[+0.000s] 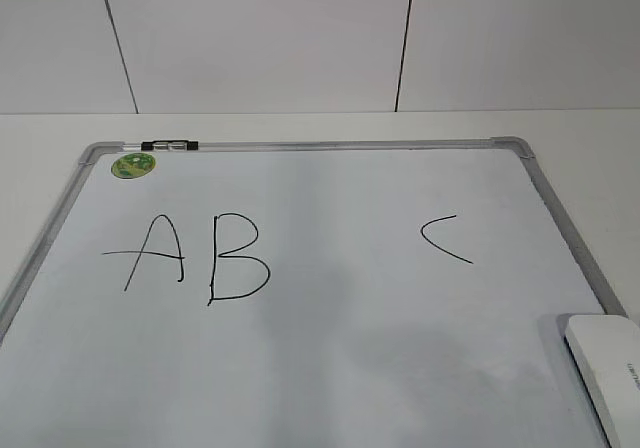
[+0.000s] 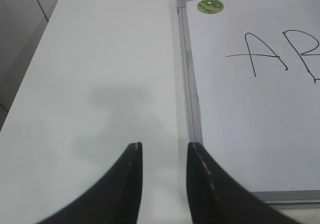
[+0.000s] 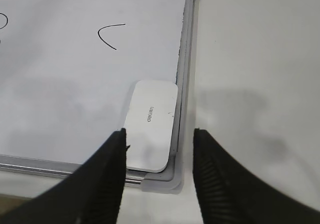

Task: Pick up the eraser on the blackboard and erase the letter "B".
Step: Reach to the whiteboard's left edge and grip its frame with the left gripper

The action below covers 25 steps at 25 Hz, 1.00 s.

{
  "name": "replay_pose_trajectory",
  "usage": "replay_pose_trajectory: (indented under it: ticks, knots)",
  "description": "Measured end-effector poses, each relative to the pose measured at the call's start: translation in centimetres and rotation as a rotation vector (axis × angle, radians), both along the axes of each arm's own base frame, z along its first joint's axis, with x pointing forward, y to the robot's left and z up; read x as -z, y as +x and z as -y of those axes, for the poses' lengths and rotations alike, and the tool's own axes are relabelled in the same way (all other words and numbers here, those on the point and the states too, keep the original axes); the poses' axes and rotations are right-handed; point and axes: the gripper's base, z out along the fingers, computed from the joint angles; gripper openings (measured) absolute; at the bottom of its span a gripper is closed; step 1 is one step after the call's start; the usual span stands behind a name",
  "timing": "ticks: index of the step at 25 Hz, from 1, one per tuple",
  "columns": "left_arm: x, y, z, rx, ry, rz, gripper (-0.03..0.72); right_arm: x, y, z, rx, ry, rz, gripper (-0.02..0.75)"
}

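The blackboard (image 1: 330, 348) is a white board with a grey frame, lying flat on the table. The letter "B" (image 1: 238, 258) is drawn in black left of centre, beside an "A" (image 1: 152, 253). The eraser (image 1: 610, 368) is a white oblong lying in the board's near right corner; it also shows in the right wrist view (image 3: 151, 124). My right gripper (image 3: 160, 134) is open, above the eraser's near end and the board corner, with nothing held. My left gripper (image 2: 164, 146) is open and empty over the table by the board's left frame (image 2: 192, 94). Neither gripper shows in the exterior view.
A curved "C" stroke (image 1: 445, 240) sits right of centre on the board. A round green sticker (image 1: 133, 165) and a black clip (image 1: 170, 146) are at the far left corner. White table (image 2: 100, 84) surrounds the board; a tiled wall (image 1: 300, 38) stands behind.
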Motion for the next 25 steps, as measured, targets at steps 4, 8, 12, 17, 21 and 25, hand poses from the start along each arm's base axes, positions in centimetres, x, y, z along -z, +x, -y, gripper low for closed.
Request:
replay_pose_trajectory:
  ticks: [4,8,12,17,21,25]
  knots:
    - [0.0,0.0,0.0,0.000,0.000,0.000,0.226,0.0,0.0,0.0,0.004,0.007,-0.003,0.351]
    - [0.0,0.0,0.0,0.000,0.000,0.000,0.226,-0.1,-0.2,-0.1,0.027,0.066,-0.021,0.351]
    - [0.0,0.0,0.0,0.000,0.000,0.002,0.226,-0.4,0.7,-0.5,0.021,0.128,-0.093,0.351]
    - [0.0,0.0,0.0,0.000,0.000,0.002,0.226,-0.6,3.0,-1.0,0.019,0.160,-0.188,0.391]
    - [0.0,0.0,0.0,0.000,0.000,0.002,0.226,-0.6,4.6,-1.3,0.016,0.179,-0.283,0.531]
    - [0.0,0.0,0.0,0.000,0.000,0.002,0.226,-1.1,6.4,-1.4,0.022,0.179,-0.366,0.596]
